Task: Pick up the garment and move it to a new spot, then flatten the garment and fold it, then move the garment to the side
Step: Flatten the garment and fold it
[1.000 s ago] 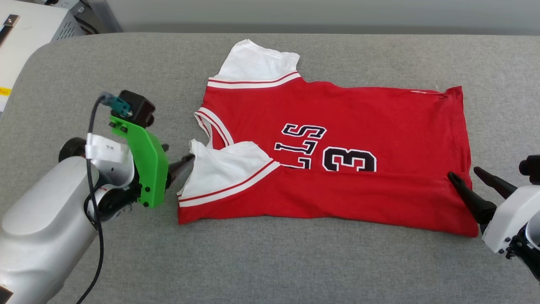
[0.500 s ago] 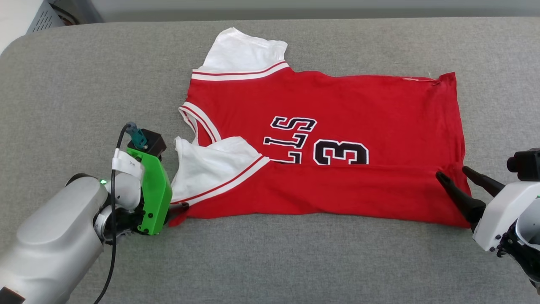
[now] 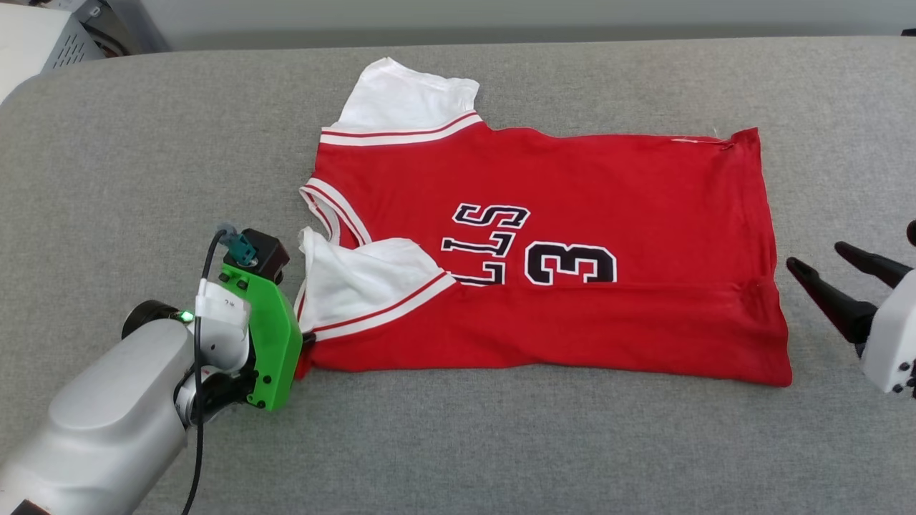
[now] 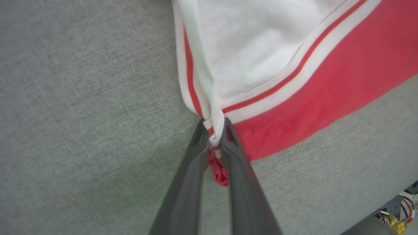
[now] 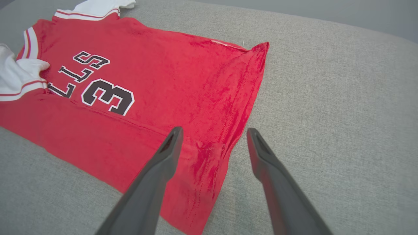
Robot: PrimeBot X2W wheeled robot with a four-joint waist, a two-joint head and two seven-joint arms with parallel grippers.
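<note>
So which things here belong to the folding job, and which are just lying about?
Belongs to the job:
garment, red jersey, partly folded
left gripper, pinching its near sleeve-side corner
right gripper, open, near the hem end

Just there:
grey padded surface under it all
pale vented box, far left corner

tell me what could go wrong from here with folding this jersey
1. The left jaws pinch only a small bunch of striped trim at one corner of the garment; it could slip free on a lift.
2. The right jaws stand open beside the hem, holding nothing; a left-only pull would likely drag and wrinkle the cloth.
3. The white sleeve lies loosely folded over the chest and could flop out.
</note>
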